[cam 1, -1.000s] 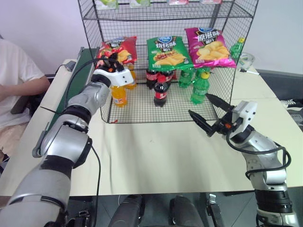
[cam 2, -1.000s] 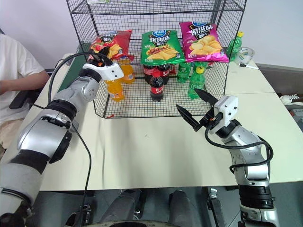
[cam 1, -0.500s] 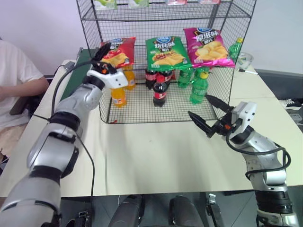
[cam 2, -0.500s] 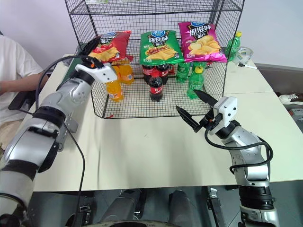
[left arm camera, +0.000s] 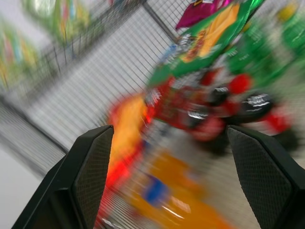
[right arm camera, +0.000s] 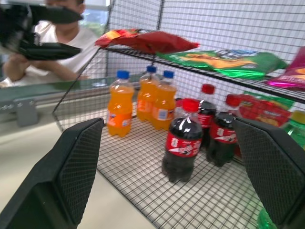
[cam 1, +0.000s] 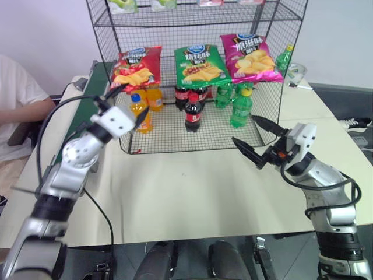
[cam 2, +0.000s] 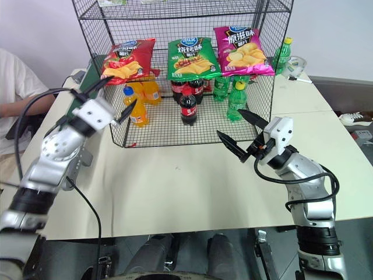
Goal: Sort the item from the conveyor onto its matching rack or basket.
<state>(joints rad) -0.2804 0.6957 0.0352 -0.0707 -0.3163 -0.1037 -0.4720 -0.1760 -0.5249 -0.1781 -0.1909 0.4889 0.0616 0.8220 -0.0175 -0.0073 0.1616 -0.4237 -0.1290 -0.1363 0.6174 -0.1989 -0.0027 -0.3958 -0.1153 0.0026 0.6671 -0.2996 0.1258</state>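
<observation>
red chip bag [cam 1: 135,66] on rack shelf [cam 1: 192,79], above open left claw [cam 1: 123,105]

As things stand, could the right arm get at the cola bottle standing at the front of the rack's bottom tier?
Probably yes. The right tool hangs open before the rack, whose front looks open, and the cola bottle stands nearest, with nothing in between.

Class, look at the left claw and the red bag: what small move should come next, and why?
Probably draw the left claw back toward the conveyor. The red bag already lies on the rack shelf, and the claw is open and empty in front of it.
</observation>
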